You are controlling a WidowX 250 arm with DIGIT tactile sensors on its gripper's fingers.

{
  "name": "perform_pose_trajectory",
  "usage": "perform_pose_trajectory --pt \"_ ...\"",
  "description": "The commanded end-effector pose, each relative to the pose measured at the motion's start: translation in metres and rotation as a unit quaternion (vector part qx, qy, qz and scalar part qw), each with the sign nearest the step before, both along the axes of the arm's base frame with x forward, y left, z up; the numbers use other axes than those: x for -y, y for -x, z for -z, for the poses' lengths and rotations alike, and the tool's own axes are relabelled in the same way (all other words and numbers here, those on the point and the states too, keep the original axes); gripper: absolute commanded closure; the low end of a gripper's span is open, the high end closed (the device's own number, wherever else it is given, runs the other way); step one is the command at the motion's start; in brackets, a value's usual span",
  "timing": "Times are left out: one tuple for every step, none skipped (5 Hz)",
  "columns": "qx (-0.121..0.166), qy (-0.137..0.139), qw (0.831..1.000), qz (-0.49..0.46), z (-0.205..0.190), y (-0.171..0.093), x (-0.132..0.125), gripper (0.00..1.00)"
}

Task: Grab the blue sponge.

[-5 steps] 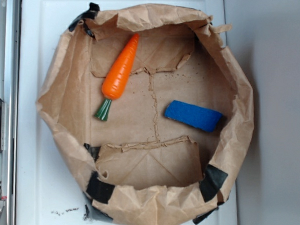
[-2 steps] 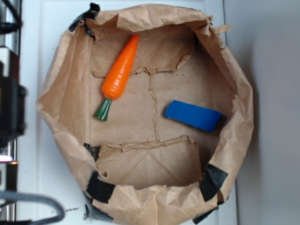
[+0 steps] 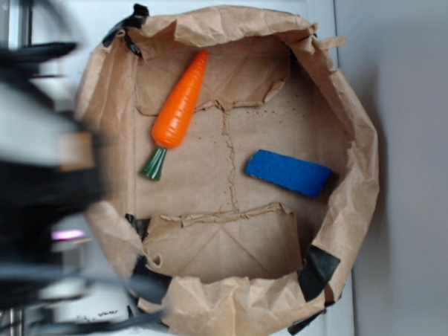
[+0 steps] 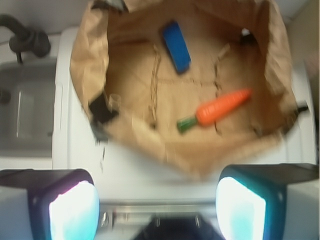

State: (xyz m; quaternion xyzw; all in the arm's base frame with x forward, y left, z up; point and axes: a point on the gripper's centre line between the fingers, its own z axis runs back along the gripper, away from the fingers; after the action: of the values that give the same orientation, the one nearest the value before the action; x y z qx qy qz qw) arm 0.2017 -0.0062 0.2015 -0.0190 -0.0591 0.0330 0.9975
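The flat bright-blue rectangular sponge (image 3: 288,172) lay untouched in the crumpled brown paper bag (image 3: 361,181), probably light and compressible, best pinched across its short width; jaws stood wide apart.

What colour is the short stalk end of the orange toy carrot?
Dark green stalk end on the orange toy carrot; the exterior view shows it best.

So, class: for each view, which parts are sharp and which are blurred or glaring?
Exterior view: the blue sponge, carrot and paper bag are sharp, while the arm at the left edge is a dark motion smear. Wrist view: the whole frame is soft, and the hand has fingers glowing with bright glare and standing wide apart.
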Motion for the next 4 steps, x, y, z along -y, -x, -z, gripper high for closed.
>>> perform_pose_trajectory --pt "0.054 -0.02 0.998 0.039 0.021 -0.054 -0.015 0.0" --pt "0.052 -0.003 0.994 0.099 0.035 -0.059 -0.025 0.0" --pt "0.034 -0.009 0.993 0.113 0.048 -0.072 -0.043 0.0" --pt "0.034 -0.009 0.993 0.113 0.048 -0.072 -0.043 0.0"
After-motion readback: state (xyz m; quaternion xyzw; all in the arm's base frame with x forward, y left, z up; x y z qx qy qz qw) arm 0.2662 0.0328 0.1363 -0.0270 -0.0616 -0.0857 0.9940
